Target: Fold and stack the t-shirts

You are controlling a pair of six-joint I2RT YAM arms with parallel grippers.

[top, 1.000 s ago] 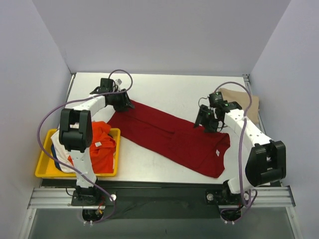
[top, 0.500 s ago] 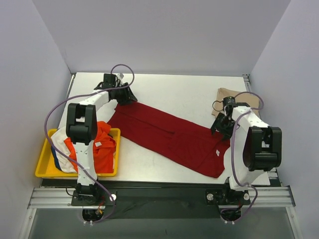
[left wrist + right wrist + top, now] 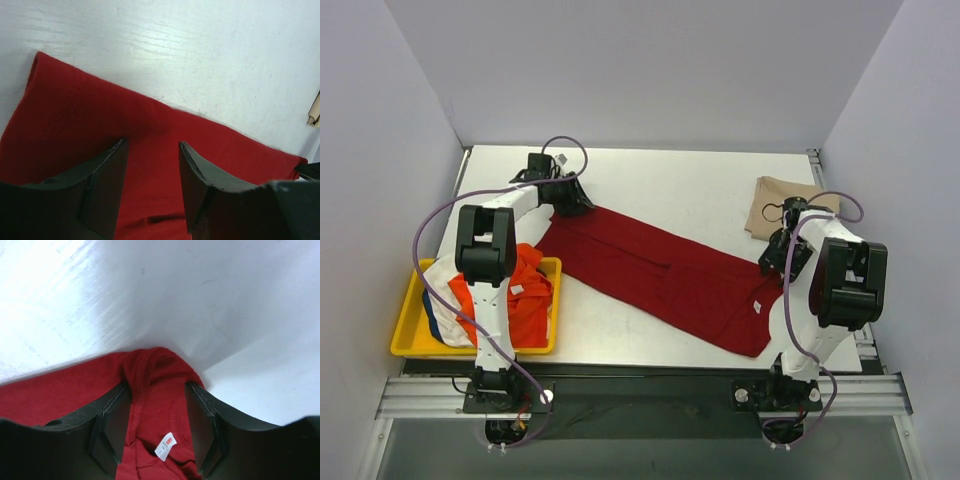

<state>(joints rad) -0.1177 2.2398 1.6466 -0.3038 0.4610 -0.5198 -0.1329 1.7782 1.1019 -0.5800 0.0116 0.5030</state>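
Note:
The dark red t-shirt (image 3: 665,272) lies folded into a long band running diagonally across the table. My left gripper (image 3: 572,203) hangs over its far left corner. In the left wrist view the gripper (image 3: 152,145) is open, with flat red cloth (image 3: 75,115) beneath the gap. My right gripper (image 3: 775,262) is at the shirt's right corner. In the right wrist view the gripper (image 3: 157,385) is open and straddles a bunched fold of red cloth (image 3: 160,365) with a white label (image 3: 165,446). A tan t-shirt (image 3: 775,200) lies folded at the far right.
A yellow tray (image 3: 405,345) at the near left holds orange (image 3: 525,300), white and blue shirts in a heap. The left arm's cable (image 3: 430,225) loops above the tray. Walls enclose the table on the left, right and far sides.
My right arm swung outward from above the shirt's right part to its right corner, and its jaws narrowed a little. The left gripper stayed at the far left corner.

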